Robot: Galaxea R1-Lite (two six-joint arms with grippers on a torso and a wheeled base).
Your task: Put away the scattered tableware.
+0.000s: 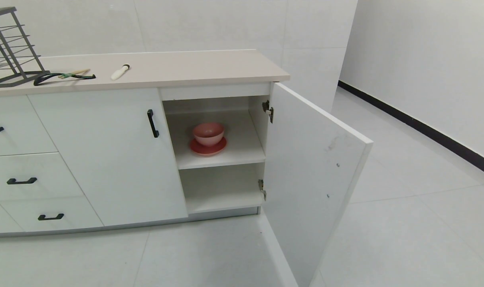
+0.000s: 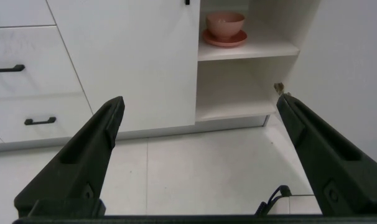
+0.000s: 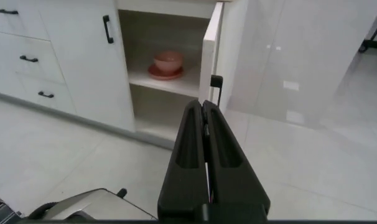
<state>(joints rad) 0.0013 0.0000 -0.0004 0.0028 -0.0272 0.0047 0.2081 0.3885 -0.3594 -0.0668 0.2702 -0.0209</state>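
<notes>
With the pink bowl (image 1: 208,133) sitting on its red plate (image 1: 208,150) on the upper shelf (image 1: 242,154) of the cupboard, I'd say shutting the open door (image 1: 313,159) comes next: push its outer face near the free edge and swing it smoothly so nothing rattles. The right pincer (image 3: 204,107) has its fingers pressed together, fit for nudging; the left pincer (image 2: 200,102) stands wide apart, holding nothing. The bowl looks smooth, matte, likely plastic. A white-handled utensil (image 1: 120,72) lies on the worktop (image 1: 194,65)

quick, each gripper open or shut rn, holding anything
left gripper: open, empty
right gripper: shut, holding nothing
</notes>
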